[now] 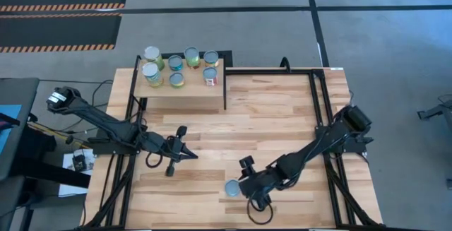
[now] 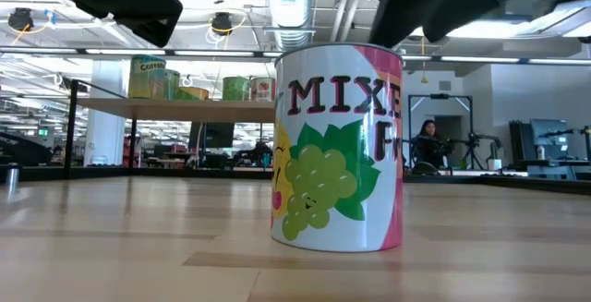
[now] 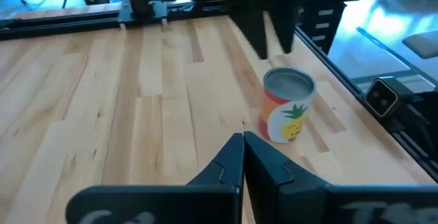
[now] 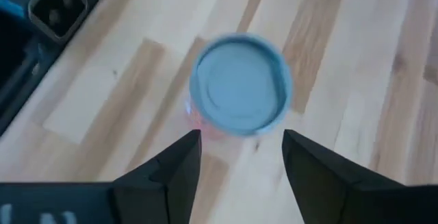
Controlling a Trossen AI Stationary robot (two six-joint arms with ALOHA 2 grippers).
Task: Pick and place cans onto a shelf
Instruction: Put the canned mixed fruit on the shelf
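Cans (image 1: pixel 176 67) crowd shelf (image 1: pixel 191 93); one can (image 1: pixel 232 187) stands on table (image 1: pixel 282 111).

The high camera looks straight down, far enough off to take in the whole surface (image 1: pixel 282 118), the shelf (image 1: pixel 185 90) and floor around. The low camera sits at surface height, very near one can (image 2: pixel 338 150) (it fills the middle), facing level toward the shelf (image 2: pixel 175 106) and room behind. The left wrist camera looks forward along the planks at that can (image 3: pixel 288 105), a little way off. The right wrist camera looks down on the can's lid (image 4: pixel 240 85) from close above. All four share this can (image 1: pixel 232 187).
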